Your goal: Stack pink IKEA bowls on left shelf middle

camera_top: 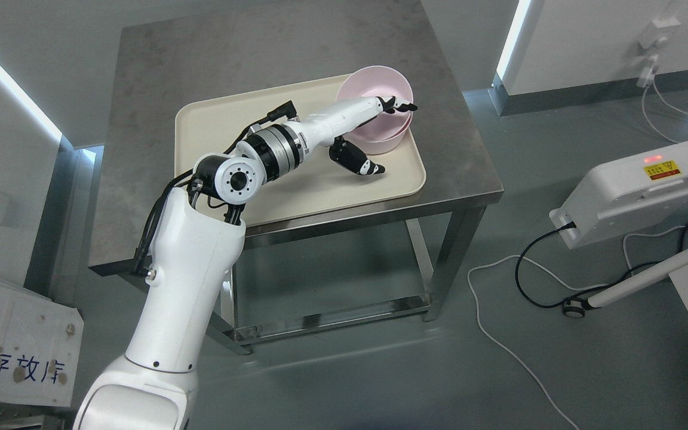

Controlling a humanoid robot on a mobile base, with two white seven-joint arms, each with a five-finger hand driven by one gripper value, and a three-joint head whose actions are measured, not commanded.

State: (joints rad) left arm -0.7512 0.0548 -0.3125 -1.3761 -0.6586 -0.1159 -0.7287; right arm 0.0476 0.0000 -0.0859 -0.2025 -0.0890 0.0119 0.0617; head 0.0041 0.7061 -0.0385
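Over on the steel tabletop (159, 71), a cream tray (224, 128) carries the pink bowls (380, 89), nested together at its far right corner. From the near left the robot's left hand (374, 122) reaches in, fingers (401, 106) stretched across above the bowls to their right rim, thumb (361, 162) spread wide below, outside the wall. Whether it grips firmly, I cannot tell.

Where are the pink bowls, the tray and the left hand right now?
pink bowls (380, 80): head view, far inner wall of the top bowl.
tray (224, 128): head view, bare floor left of the arm.
left hand (374, 134): head view, at the bowls' near wall.
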